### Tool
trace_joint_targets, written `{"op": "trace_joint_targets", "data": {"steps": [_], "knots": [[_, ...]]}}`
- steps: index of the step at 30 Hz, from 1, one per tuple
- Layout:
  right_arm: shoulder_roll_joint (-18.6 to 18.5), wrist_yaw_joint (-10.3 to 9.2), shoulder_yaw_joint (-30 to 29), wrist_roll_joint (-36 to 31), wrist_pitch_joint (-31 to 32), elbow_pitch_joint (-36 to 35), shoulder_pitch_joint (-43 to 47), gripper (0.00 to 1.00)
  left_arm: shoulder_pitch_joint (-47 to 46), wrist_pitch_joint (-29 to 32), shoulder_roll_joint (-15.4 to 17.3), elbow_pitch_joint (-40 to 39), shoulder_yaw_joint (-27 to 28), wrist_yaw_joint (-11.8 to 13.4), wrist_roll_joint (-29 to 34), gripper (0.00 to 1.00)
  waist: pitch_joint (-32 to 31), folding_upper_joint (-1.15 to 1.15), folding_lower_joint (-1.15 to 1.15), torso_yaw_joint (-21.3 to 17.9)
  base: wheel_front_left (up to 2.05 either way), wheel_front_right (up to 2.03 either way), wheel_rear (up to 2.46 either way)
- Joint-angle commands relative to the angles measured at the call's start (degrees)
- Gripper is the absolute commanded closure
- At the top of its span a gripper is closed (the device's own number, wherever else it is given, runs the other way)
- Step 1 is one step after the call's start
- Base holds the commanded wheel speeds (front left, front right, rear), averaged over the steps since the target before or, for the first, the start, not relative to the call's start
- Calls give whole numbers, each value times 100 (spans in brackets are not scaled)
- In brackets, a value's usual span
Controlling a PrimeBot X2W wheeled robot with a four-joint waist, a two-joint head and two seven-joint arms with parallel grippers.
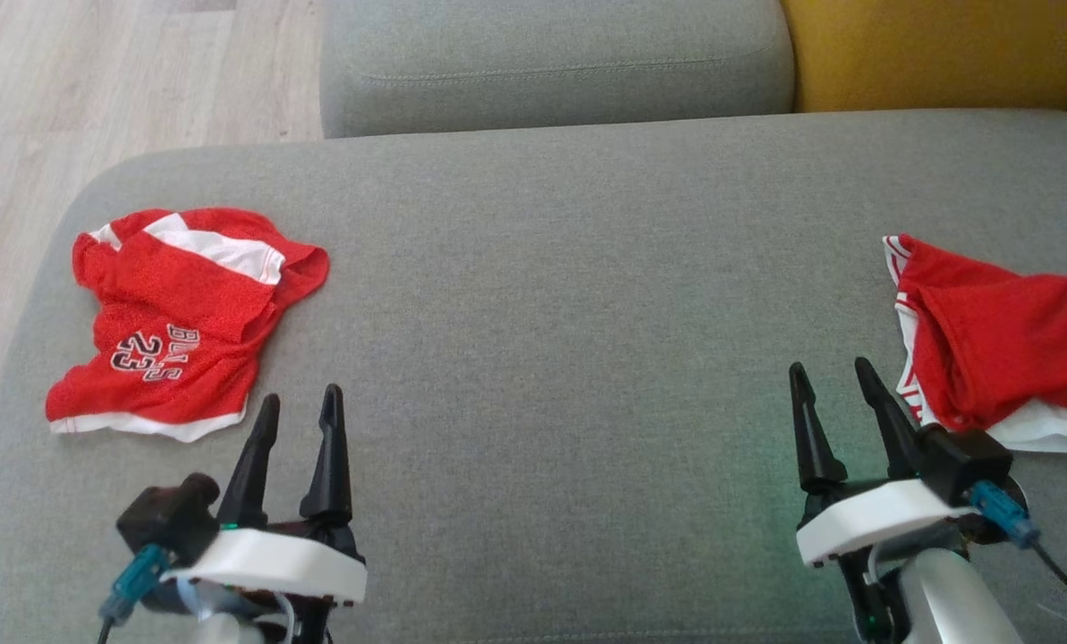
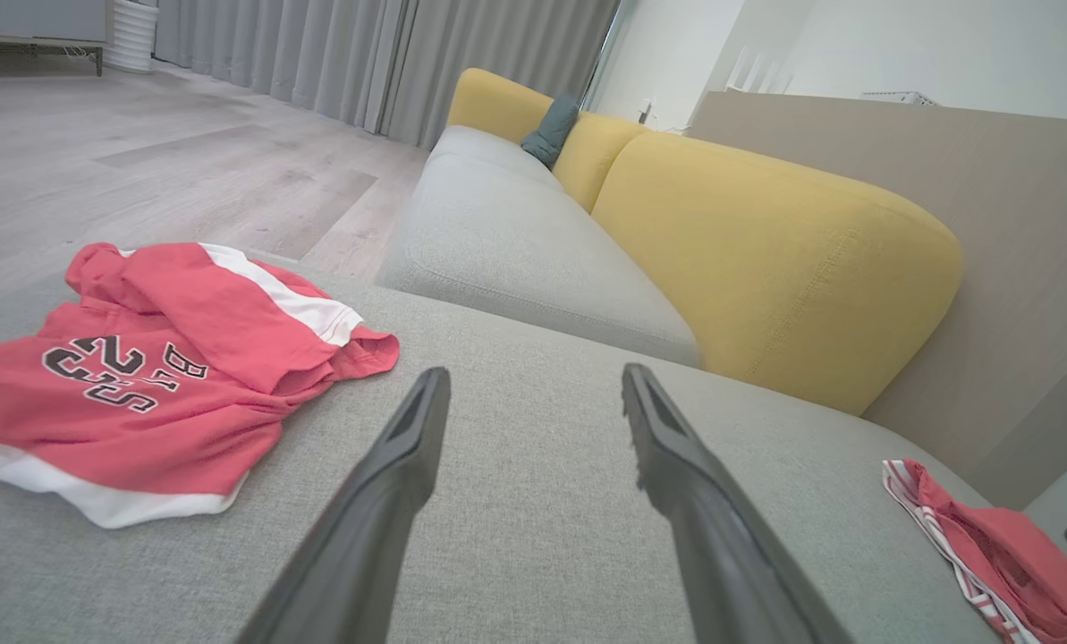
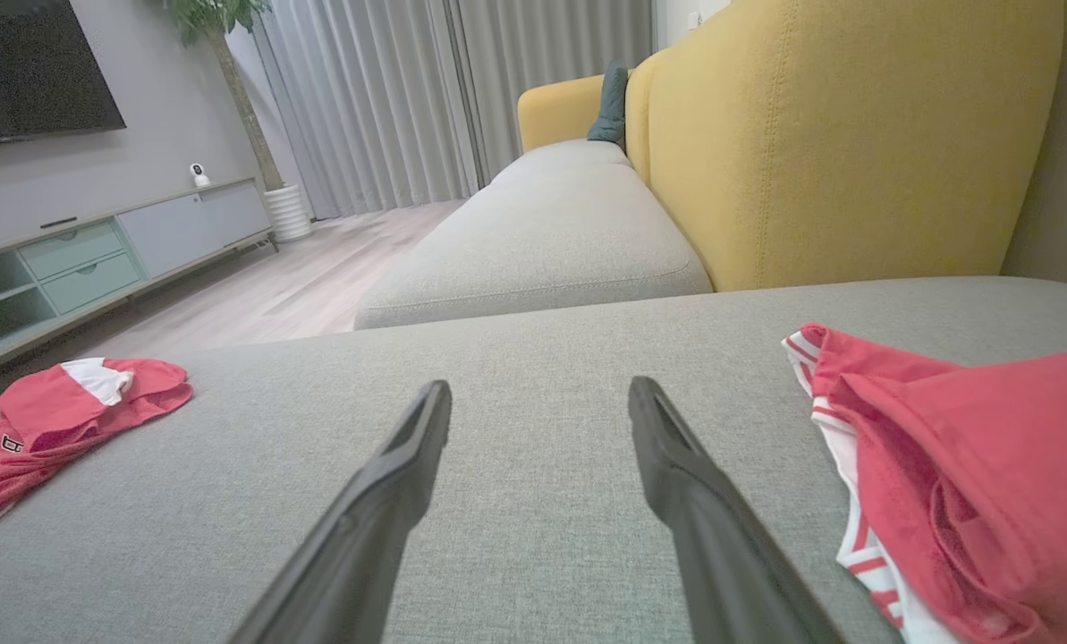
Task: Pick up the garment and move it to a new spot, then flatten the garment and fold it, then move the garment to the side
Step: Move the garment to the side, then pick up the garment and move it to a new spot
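A crumpled red garment (image 1: 180,322) with white trim and the number 23 lies at the left of the grey sofa seat (image 1: 551,295); it also shows in the left wrist view (image 2: 148,376) and far left in the right wrist view (image 3: 50,420). A second red garment (image 1: 998,349) with striped white trim lies bunched at the right edge (image 3: 962,465) (image 2: 989,546). My left gripper (image 1: 300,402) hovers open just right of the numbered garment's lower edge, nothing between its fingers. My right gripper (image 1: 833,376) is open and empty, just left of the second garment.
A second grey seat cushion (image 1: 551,63) adjoins at the back, with a yellow backrest (image 1: 935,49) to its right. Wooden floor (image 1: 95,107) lies beyond the seat's left edge. A TV cabinet (image 3: 95,250) and curtains (image 3: 408,98) stand far off.
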Motion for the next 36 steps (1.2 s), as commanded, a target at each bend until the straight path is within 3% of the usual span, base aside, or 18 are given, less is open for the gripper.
{"op": "trace_joint_targets", "data": {"steps": [1, 19, 36], "knots": [[-2, -5, 139, 40, -77, -211, -150, 0, -207, -31, 28, -124, 208, -16, 9, 0, 6, 0, 0, -5, 0, 0, 0], [-1, -5, 197, 176, -78, -367, -95, 0, -243, -31, 28, -143, 260, -2, -53, 0, 11, 0, 0, 4, 0, 0, 0], [-1, -5, 619, 202, -78, -265, -115, 0, -236, -31, 28, -255, 555, -21, 44, 0, 44, 0, 0, 1225, 0, 0, 0]]}}
